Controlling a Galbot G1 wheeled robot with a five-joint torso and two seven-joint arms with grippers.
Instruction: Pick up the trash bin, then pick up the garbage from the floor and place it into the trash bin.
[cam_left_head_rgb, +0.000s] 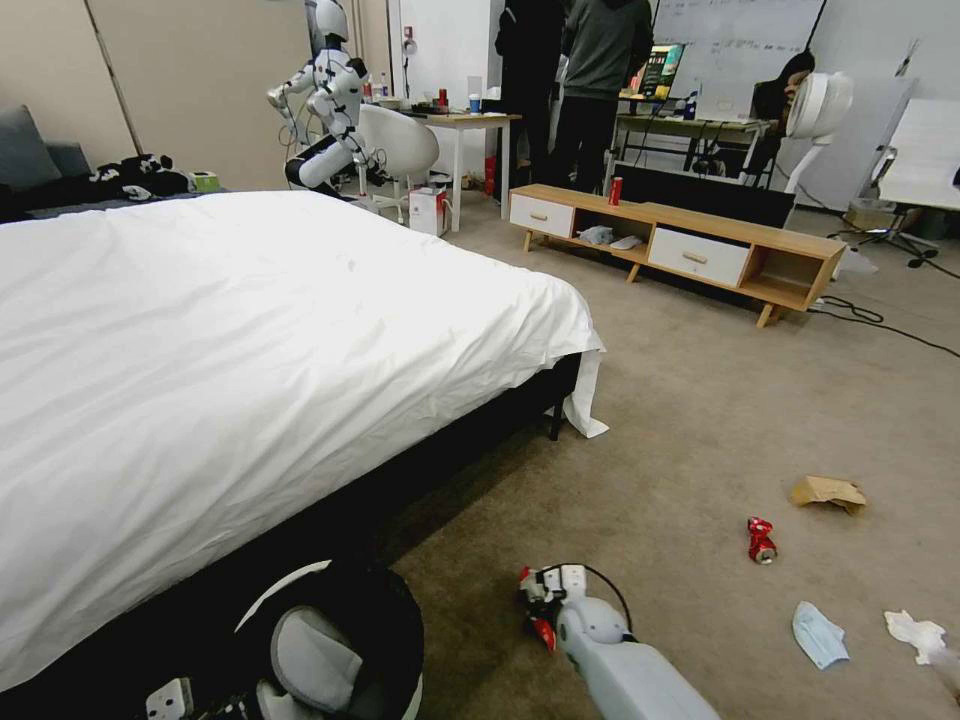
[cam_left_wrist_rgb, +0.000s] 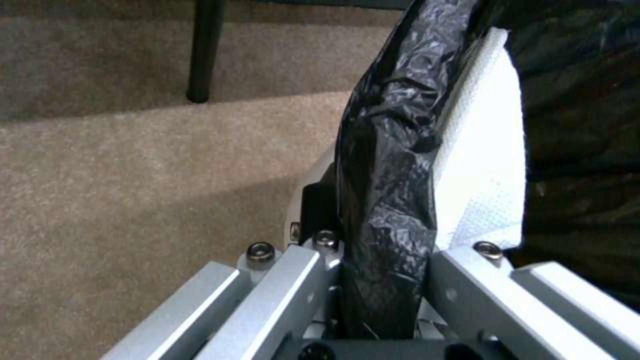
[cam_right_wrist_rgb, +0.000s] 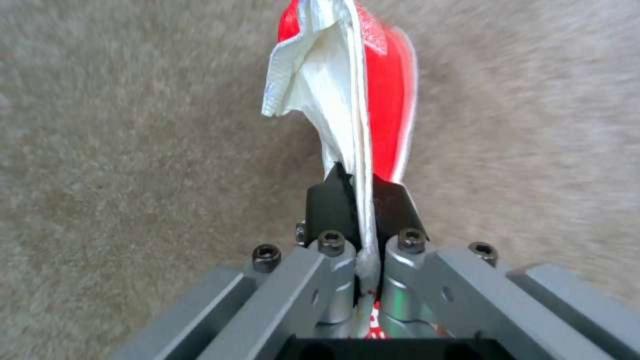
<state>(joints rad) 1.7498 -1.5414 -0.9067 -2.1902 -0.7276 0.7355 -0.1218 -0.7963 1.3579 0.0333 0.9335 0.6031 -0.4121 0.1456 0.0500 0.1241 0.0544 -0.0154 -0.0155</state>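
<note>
both hands are clamped shut: right hand (cam_right_wrist_rgb: 360, 200) pinching the red-white wrapper (cam_right_wrist_rgb: 347, 90), left hand (cam_left_wrist_rgb: 380, 260) apparently gripping the trash bin (cam_left_wrist_rgb: 393, 165) rim.

The trash bin (cam_left_head_rgb: 330, 640) is cut off by the head view's lower edge, and its left side is lost in shadow under the bed (cam_left_head_rgb: 250, 330). In the left wrist view, the bin's rim is covered by the black plastic bag (cam_left_wrist_rgb: 387, 175). The red-white wrapper (cam_right_wrist_rgb: 360, 85) is cropped at the right wrist view's top edge. A white tissue (cam_left_head_rgb: 915, 632) is blurred near the head view's right edge.
</note>
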